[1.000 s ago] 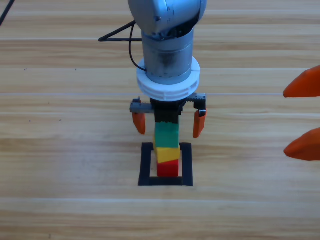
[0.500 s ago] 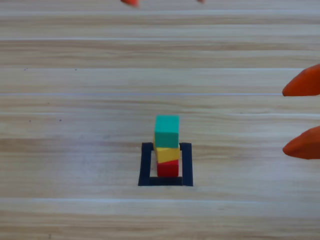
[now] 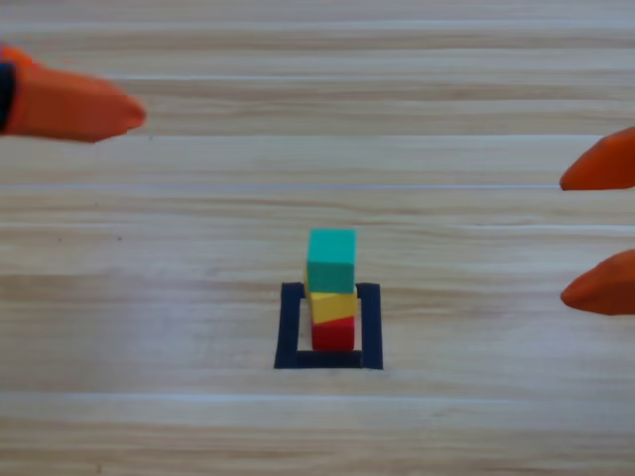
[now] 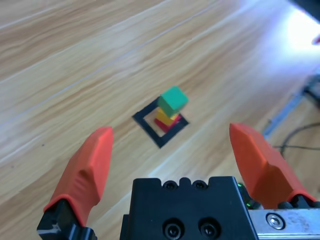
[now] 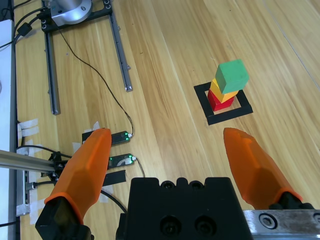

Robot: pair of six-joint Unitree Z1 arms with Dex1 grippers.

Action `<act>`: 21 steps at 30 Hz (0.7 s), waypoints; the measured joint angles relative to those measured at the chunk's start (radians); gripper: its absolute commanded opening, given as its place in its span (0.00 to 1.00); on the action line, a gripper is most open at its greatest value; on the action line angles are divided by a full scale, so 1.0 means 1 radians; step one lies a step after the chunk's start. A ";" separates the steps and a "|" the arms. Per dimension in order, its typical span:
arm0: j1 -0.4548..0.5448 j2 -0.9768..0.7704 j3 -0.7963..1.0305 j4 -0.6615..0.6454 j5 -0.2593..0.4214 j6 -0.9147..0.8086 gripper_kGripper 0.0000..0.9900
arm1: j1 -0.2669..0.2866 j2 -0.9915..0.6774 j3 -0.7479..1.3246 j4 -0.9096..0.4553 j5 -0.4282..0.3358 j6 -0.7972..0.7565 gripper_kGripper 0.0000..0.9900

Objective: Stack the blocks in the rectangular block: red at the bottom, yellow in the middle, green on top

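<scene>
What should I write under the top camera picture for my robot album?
Green block tops yellow and red in the tape square.

Left gripper (image 3: 60, 99) at upper left of the high view, only one orange jaw showing at the edge; its wrist view shows jaws spread wide, nothing between. Right gripper (image 3: 600, 228) at right edge, mid-height, jaws apart, holding nothing.

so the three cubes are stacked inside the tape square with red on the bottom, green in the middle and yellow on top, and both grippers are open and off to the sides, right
Not quite: the order is wrong. The high view shows the red cube at the bottom, the yellow cube in the middle and the green cube on top. The rest holds: the stack stands inside the tape square, and the left gripper and right gripper are open, off to the sides.
</scene>
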 measured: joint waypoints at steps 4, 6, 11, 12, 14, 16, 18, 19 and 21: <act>0.276 -0.161 0.233 -0.228 -0.358 0.137 1.00 | 0.000 0.000 0.000 0.000 0.000 0.000 1.00; 0.397 -0.195 0.279 -0.253 -0.397 0.154 1.00 | 0.000 0.000 0.000 0.000 0.000 0.000 1.00; 0.638 -0.256 0.420 -0.392 -0.484 0.221 1.00 | 0.000 0.000 0.000 0.000 0.000 0.000 1.00; 0.662 -0.265 0.442 -0.395 -0.485 0.225 1.00 | 0.000 0.000 0.000 0.000 0.000 0.000 1.00; 0.690 -0.276 0.470 -0.396 -0.474 0.231 1.00 | 0.000 0.000 0.000 0.000 0.000 0.000 1.00; 0.702 -0.291 0.478 -0.397 -0.455 0.232 1.00 | 0.000 0.000 0.000 0.000 0.000 0.000 1.00; 0.703 -0.296 0.476 -0.401 -0.449 0.232 1.00 | 0.000 0.000 0.000 0.000 0.000 0.000 1.00; 0.702 -0.296 0.474 -0.401 -0.446 0.232 1.00 | 0.000 0.000 0.000 0.000 0.000 0.000 1.00; 0.698 -0.296 0.470 -0.406 -0.446 0.236 1.00 | 0.000 0.000 0.000 0.000 0.000 0.000 1.00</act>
